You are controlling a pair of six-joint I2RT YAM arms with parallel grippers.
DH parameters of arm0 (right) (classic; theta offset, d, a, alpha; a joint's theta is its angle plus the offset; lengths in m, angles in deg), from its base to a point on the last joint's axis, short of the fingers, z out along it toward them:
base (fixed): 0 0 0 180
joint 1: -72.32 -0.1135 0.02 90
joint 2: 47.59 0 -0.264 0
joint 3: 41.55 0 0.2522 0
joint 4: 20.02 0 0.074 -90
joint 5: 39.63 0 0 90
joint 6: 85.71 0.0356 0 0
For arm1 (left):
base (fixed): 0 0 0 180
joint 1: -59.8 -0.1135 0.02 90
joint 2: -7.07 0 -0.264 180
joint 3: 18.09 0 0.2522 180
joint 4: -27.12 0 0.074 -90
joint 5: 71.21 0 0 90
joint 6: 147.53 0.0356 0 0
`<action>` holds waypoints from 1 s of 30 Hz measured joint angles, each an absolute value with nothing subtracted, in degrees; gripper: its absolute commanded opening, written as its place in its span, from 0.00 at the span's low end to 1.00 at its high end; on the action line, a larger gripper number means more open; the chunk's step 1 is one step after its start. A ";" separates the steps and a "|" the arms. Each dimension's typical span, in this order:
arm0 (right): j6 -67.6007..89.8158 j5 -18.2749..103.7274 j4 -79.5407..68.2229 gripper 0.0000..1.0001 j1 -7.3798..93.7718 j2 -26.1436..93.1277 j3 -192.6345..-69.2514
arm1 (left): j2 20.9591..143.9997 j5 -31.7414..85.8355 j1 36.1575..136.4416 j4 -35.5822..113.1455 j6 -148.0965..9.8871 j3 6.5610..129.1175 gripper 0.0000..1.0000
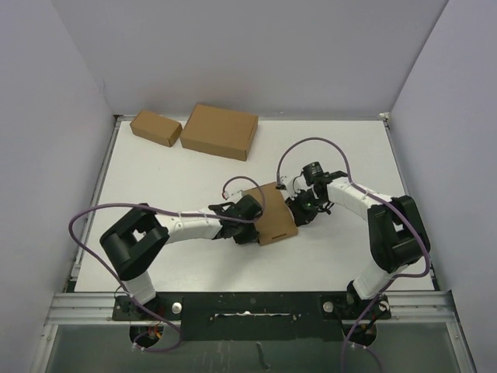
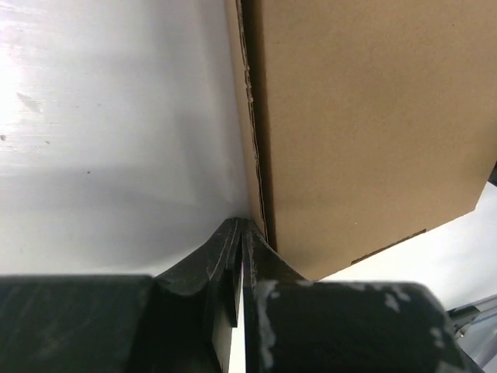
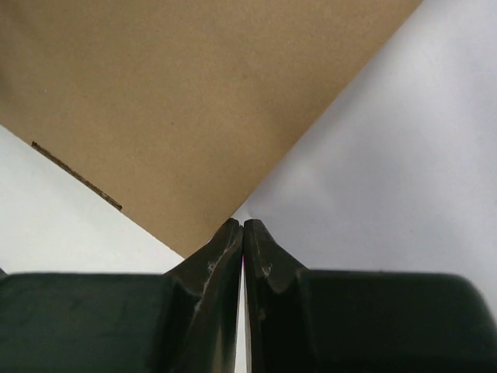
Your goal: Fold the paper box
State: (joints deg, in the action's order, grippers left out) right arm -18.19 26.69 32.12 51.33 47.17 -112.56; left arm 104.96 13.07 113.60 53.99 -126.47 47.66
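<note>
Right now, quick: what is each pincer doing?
Left pincer: closed, tips at the paper box edge; grip unclear.
Right pincer: closed, tips at its corner; grip unclear.

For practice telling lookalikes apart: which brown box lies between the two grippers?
The thin paper box, flanked by left gripper and right gripper; the small box and larger box sit at the far edge.

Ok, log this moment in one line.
paper box: flanked on both sides | left gripper: shut, at box edge | right gripper: shut, at box corner
</note>
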 measured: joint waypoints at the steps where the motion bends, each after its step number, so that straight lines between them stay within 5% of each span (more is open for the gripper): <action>1: -18.19 27.32 32.12 0.06 51.07 47.17 -112.56 | 105.75 12.70 113.91 55.87 -126.95 49.21 0.03; 12: -16.70 28.72 31.46 0.11 51.68 47.13 -112.56 | 107.60 11.08 114.76 61.42 -131.92 53.01 0.13; 19: -16.35 26.73 31.37 0.33 55.92 44.22 -112.56 | 100.83 11.10 113.56 55.91 -130.71 45.03 0.24; 22: -16.70 26.40 30.96 0.48 57.21 40.90 -112.74 | 95.41 9.53 112.77 55.72 -128.27 41.69 0.40; 26: -17.51 24.46 30.61 0.83 58.30 39.17 -115.10 | 86.86 5.62 112.01 56.02 -122.54 39.29 0.68; 28: -17.40 21.24 30.35 0.85 59.04 39.54 -117.11 | 81.88 4.13 111.48 54.69 -118.47 37.54 0.90; 30: -16.31 15.30 30.52 0.85 60.07 41.45 -120.02 | 77.53 4.00 110.54 52.17 -114.82 35.11 0.97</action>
